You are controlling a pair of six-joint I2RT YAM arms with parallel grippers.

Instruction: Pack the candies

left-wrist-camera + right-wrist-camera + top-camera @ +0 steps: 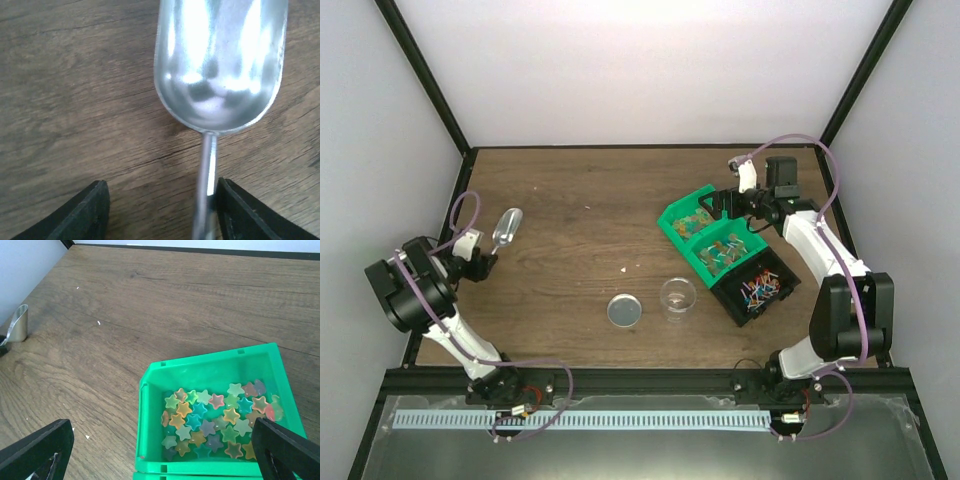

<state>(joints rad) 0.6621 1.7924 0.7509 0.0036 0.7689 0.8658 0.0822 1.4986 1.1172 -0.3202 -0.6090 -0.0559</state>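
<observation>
Left gripper (pixel 165 212), part-open astride scoop (pixel 220 65) handle, nothing gripped.
Handle against one finger (pixel 245 215); centre before clamping. Right gripper (pixel 160 460) wide, empty.

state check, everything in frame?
scoop: empty, lying flat, handle between left jaws
cup: upright, looks empty, uncovered
lid: off, flat beside cup
black bin: holds wrapped candies
middle green bin: filled, contents unclear
far green bin: holds star sweets
left gripper: open around scoop handle
right gripper: open, holding nothing
</observation>
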